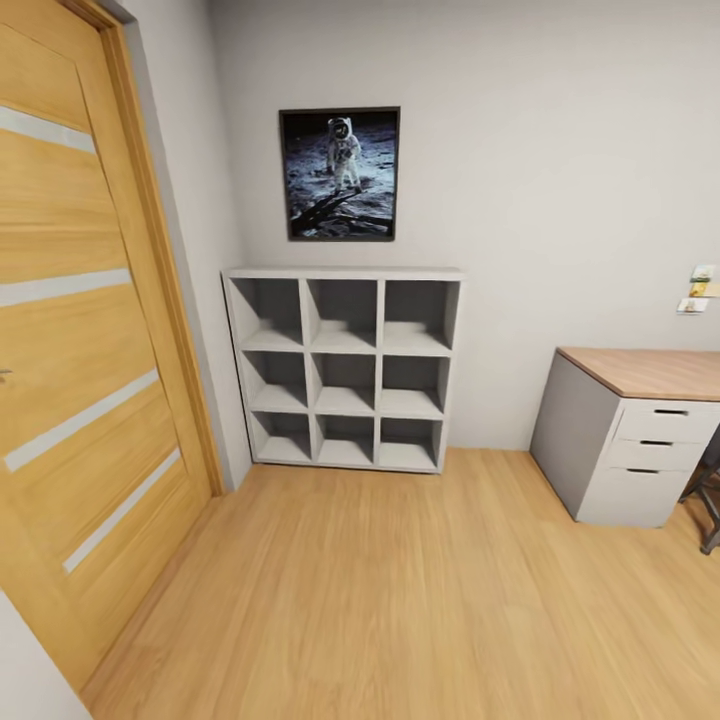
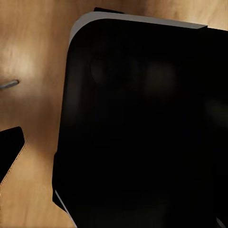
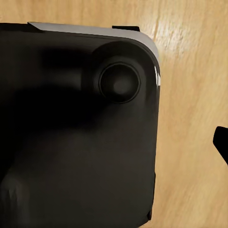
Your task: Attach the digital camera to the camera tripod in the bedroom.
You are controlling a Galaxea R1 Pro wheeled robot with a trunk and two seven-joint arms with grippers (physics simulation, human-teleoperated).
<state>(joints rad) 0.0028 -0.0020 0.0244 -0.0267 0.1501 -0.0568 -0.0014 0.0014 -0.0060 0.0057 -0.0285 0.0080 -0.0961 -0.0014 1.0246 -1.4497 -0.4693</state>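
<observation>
Facing the grey cube shelf (image 1: 345, 370) and wood-topped surface (image 1: 650, 370); pincer states cannot be told. Risk: perhaps clipping the door (image 1: 80, 350) while turning, since it's close.

Open wood floor (image 1: 400, 600) lies between door (image 1: 80, 350), cube shelf (image 1: 345, 368) and desk (image 1: 640, 430).
</observation>
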